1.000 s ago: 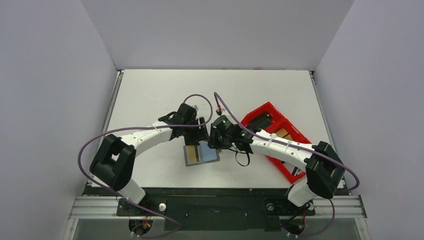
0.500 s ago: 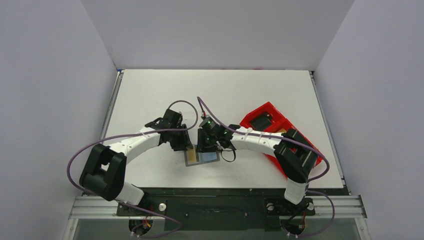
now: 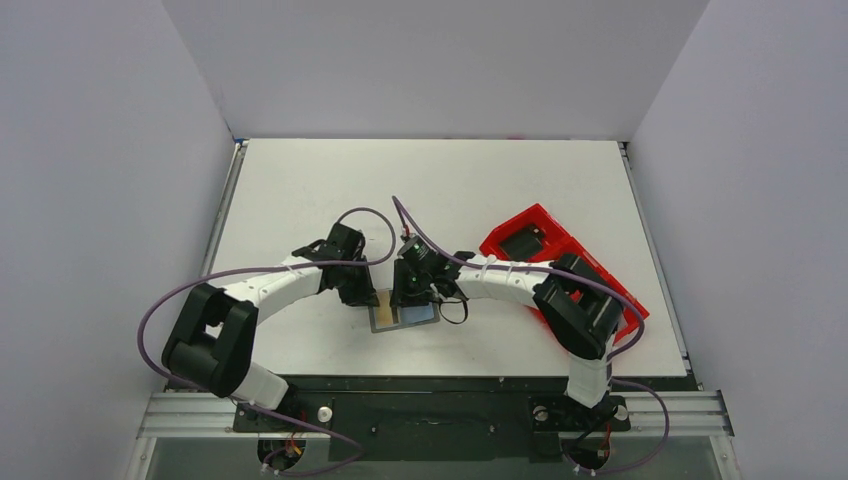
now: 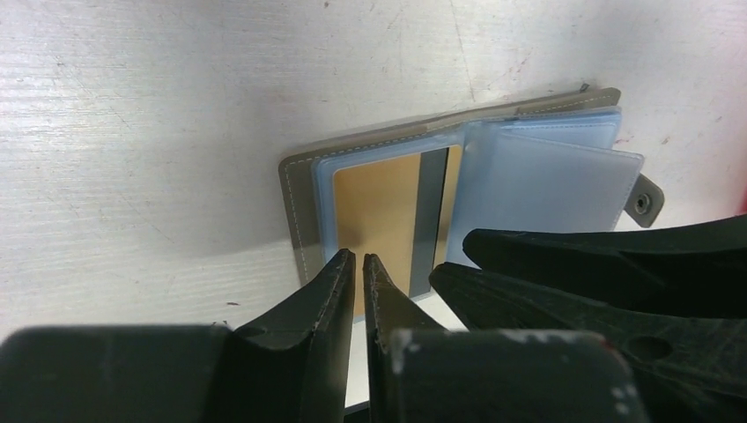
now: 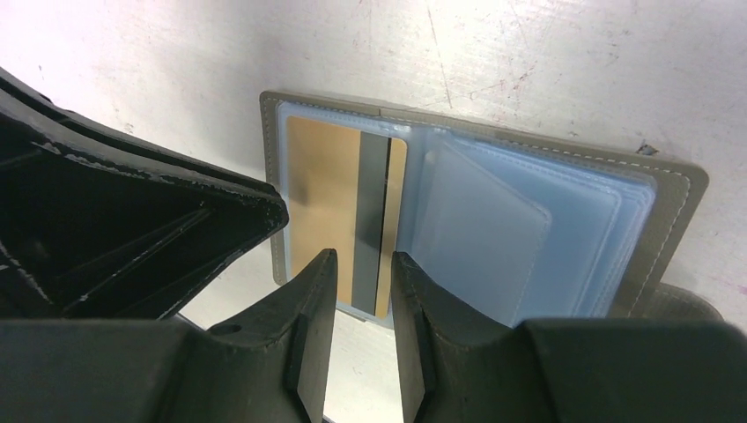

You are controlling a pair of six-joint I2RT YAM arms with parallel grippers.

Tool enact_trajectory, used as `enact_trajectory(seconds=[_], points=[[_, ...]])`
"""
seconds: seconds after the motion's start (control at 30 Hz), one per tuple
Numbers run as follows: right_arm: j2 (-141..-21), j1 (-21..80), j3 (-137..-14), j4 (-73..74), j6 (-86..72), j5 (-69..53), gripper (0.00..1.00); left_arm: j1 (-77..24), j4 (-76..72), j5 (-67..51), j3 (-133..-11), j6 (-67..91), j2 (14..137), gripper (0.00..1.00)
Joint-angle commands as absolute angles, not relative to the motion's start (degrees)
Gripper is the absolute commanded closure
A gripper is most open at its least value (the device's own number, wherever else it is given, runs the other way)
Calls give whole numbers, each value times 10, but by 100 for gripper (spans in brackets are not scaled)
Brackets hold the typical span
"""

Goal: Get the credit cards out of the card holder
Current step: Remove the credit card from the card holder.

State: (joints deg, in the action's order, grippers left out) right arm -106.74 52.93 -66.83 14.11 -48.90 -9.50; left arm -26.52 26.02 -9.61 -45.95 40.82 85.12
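Bases of both arms sit at the near edge of the table (image 3: 300,190), and the arms bend inward to meet over the card holder (image 3: 405,315). It lies open and flat just in front of the bases, near the table's middle. From above, the gripper heads cover its far edge, and only a tan patch and a blue patch show.

Left gripper (image 4: 355,264): fingers all but closed with a thin slit between them, nothing seen in it. The tips are at the holder's near edge, over the tan card. Contact is unclear.

Right gripper (image 5: 361,264): fingers apart by a small gap, straddling the near edge where the card's dark stripe runs. Stripe and white table show through the gap. Hard to tell if it's touching.

Credit card (image 4: 379,211): tan, sits in the left-hand pocket, its near end hidden by the fingertips. Blue-grey sleeves (image 4: 546,176) fan out on the other half; their contents can't be made out. The small tab (image 4: 646,201) sticks out on that side.

Further back on the right is a red tray (image 3: 512,225), mostly covered by the right arm, with a black block (image 3: 522,243) in its far end.
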Motion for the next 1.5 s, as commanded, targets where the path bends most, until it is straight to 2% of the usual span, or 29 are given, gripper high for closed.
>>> enact_trajectory(seconds=[0.0,0.87,1.47], points=[[-1080,521,-653,101,-498,-103,74,-262,234,-91,-457,397,863,94],[-1071,494,-571,6,-536,-150,76,-287,232,-62,-445,431,899,100],[-1049,457,-478,-198,-632,-238,78,-285,235,-57,-443,438,906,100]])
